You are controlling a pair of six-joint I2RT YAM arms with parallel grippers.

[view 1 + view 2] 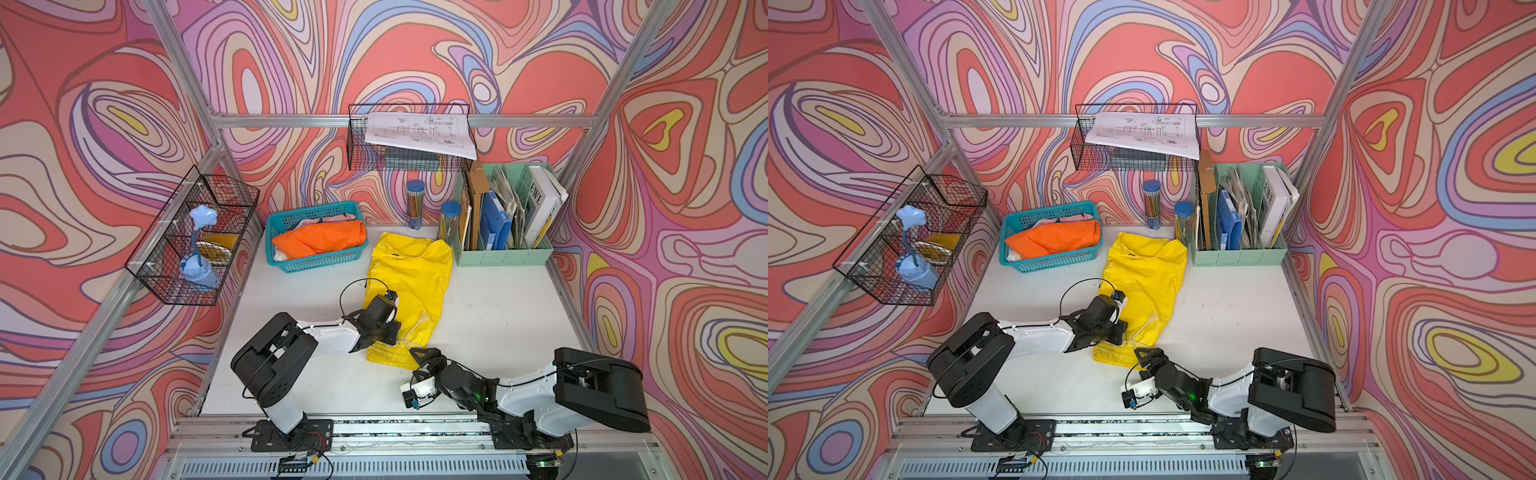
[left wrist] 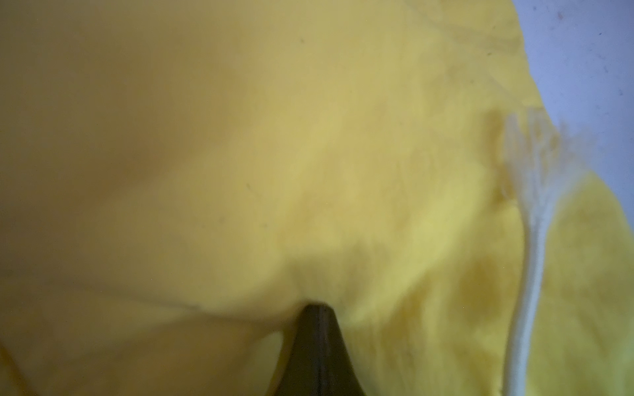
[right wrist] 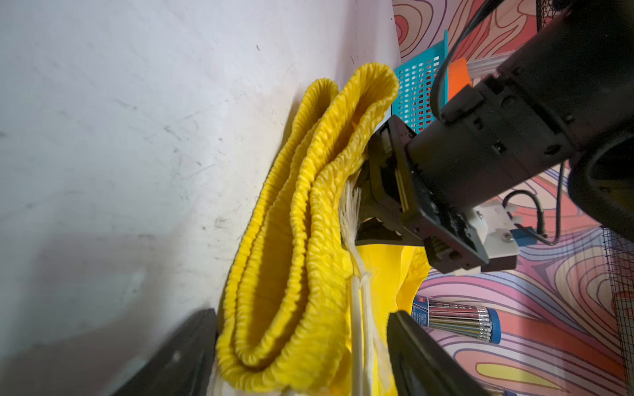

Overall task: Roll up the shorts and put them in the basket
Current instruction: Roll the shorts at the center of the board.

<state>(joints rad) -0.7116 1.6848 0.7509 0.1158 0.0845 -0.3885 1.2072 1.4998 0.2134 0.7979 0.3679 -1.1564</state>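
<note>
Both top views: shorts [image 1: 409, 286] lie lengthwise mid-frame on the table [image 1: 498, 316]. I read left claw [image 1: 395, 332] clenched on fabric by the waistband [image 3: 308, 212]; right claw [image 3: 302, 313] released, jaws straddling the waistband's end.

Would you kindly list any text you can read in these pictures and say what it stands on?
"EWE": on the white book in the green organizer.
Too small or blurred to read: print on the drawing sheet, the dark logo on the shorts, the label on the pencil tube.
</note>
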